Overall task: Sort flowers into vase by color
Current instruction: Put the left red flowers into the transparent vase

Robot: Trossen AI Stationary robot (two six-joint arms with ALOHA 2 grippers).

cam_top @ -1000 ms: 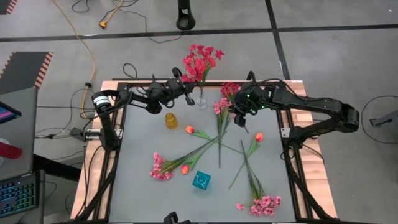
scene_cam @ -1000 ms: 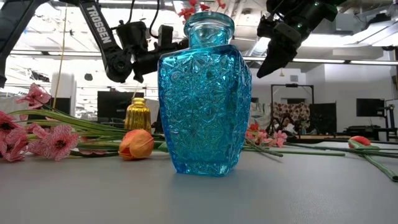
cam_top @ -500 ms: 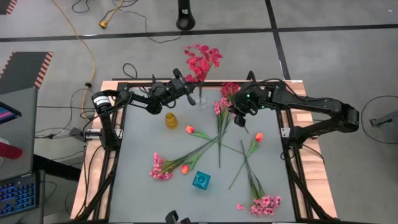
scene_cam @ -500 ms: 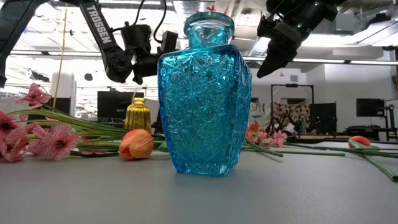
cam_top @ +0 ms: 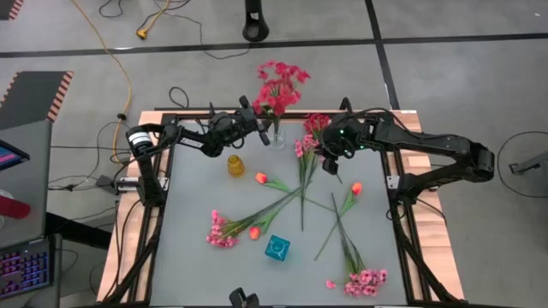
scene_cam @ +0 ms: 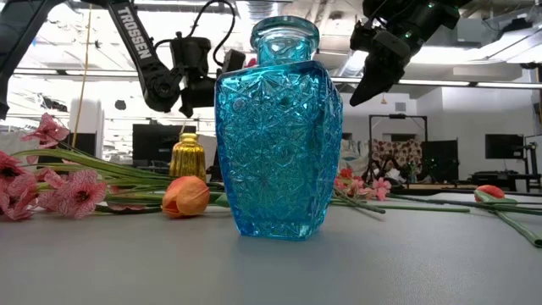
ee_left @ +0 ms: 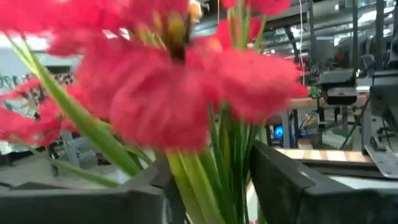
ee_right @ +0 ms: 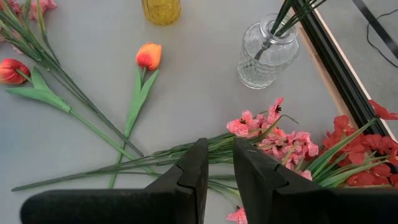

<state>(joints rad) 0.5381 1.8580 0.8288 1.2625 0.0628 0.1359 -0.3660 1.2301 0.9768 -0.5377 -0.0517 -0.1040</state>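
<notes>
Grey worktop (cam_top: 205,192) in a black frame, flowers strewn across it

Right arm reaches in from the right; right gripper (cam_top: 330,161) hovers above the stems near the far edge, jaws nearly pressed together with a thin gap, holding nothing (wrist view shows them over a pink spray (ee_right: 273,134) lying on the surface, dark-red spray (ee_right: 360,162) just beside it)

Left arm reaches from the left along the far edge; left gripper (cam_top: 253,122) at the stems of the dark-red bunch (cam_top: 279,85) standing in the clear glass vase (cam_top: 276,137); jaws spread either side of the green stems; cannot tell whether they touch

Blue cut-glass vase (cam_top: 276,248) upright near the front centre, empty

Amber vase (cam_top: 235,165) upright, left of the clear vase, empty

Pink spray (cam_top: 221,231) at front left, orange tulip (cam_top: 254,232) just beside it

Pink spray (cam_top: 366,281) at the front right corner

Orange tulip (cam_top: 261,178) near the amber vase; another orange tulip (cam_top: 356,188) towards the right, all flat
</notes>
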